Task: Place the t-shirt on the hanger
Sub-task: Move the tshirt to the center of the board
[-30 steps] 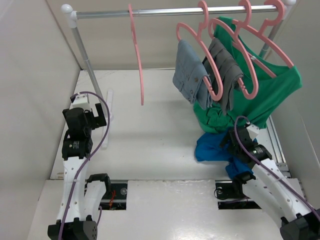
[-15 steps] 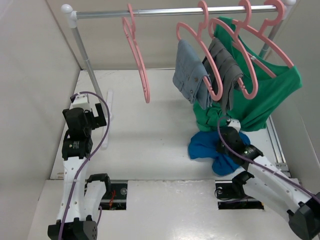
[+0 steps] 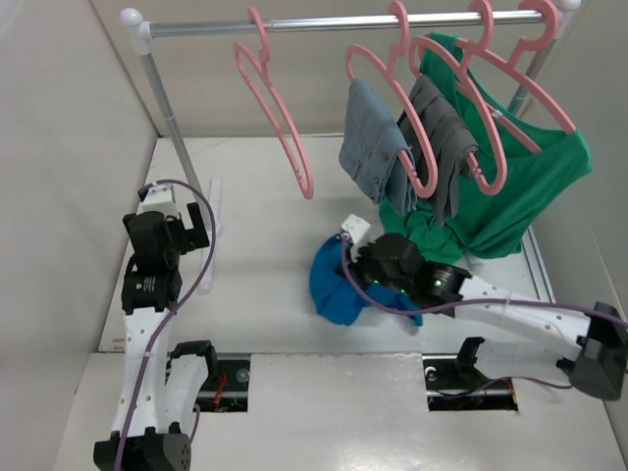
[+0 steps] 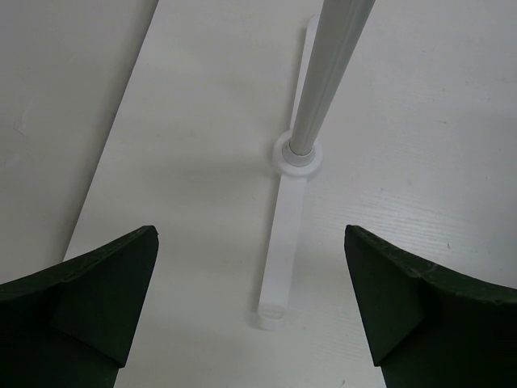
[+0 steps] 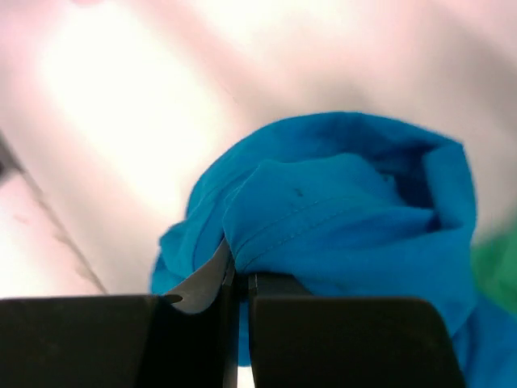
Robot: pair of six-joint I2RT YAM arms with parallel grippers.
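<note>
The bright blue t-shirt (image 3: pixel 332 282) hangs bunched from my right gripper over the middle of the table. The gripper (image 3: pixel 359 267) is shut on a fold of it. In the right wrist view the blue t-shirt (image 5: pixel 339 202) bulges over the right gripper (image 5: pixel 240 279), whose jaws are pressed together on the cloth. The empty pink hanger (image 3: pixel 278 106) hangs by its hook from the rail, up and to the left of the t-shirt. My left gripper (image 3: pixel 186 231) stays at the left side, open, with nothing between its dark fingers (image 4: pixel 97 295).
A metal rail (image 3: pixel 324 23) on a white post (image 3: pixel 165 103) crosses the back. Two grey garments (image 3: pixel 371 142) on pink hangers and a green shirt (image 3: pixel 525 186) hang at the right. The post's white foot (image 4: pixel 284 242) lies ahead of the left gripper (image 4: pixel 250 250). A wall stands close on the left.
My right gripper shut on the t-shirt and carried it left from in front of the green shirt to over the table's middle. The empty hanger has swung round. The left arm has not moved.
</note>
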